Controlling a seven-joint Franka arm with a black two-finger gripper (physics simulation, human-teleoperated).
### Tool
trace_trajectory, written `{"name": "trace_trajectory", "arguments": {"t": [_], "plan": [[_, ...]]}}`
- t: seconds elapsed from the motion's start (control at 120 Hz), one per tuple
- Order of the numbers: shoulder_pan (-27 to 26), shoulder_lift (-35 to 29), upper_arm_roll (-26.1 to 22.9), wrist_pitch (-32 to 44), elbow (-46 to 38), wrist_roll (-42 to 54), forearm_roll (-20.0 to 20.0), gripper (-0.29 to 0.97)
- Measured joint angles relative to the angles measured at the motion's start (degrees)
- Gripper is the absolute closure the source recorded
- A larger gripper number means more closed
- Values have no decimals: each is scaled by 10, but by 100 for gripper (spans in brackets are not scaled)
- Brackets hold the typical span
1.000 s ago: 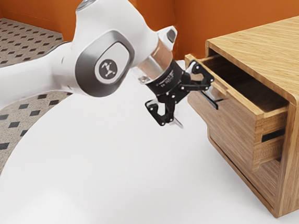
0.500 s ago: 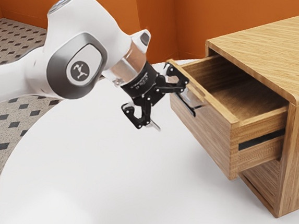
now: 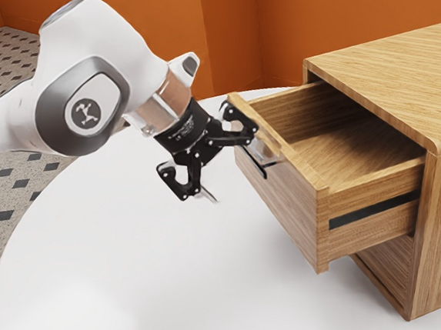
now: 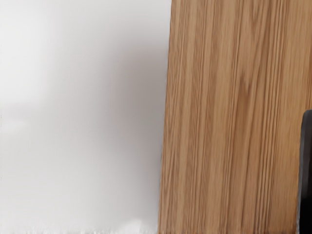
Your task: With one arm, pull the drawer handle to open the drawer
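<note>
The wooden cabinet (image 3: 413, 81) stands on the white table at the exterior view's right. Its top drawer (image 3: 284, 194) is pulled well out and its inside is bare wood. A short handle (image 3: 265, 153) sits on the drawer front. My black gripper (image 3: 232, 166) is at that handle with its fingers spread wide. The upper finger (image 3: 243, 128) is hooked at the handle, while the lower one hangs clear over the table. In the wrist view the drawer's wood front (image 4: 234, 117) is close before my hand, with a dark strip (image 4: 307, 170) at its edge.
The round white table (image 3: 157, 268) stretches out in front of the cabinet. A closed lower drawer front (image 3: 385, 272) sits under the open one. Orange walls and a tiled floor (image 3: 2, 184) lie beyond the table's edge.
My hand has moved toward the exterior view's left, and the drawer has slid farther out of the cabinet with it.
</note>
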Motion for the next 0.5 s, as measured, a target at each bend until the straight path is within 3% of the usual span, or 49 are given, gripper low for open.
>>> {"name": "trace_trajectory", "arguments": {"t": [0.5], "plan": [[1,-74,2,-6,-75,-1,3,0]]}}
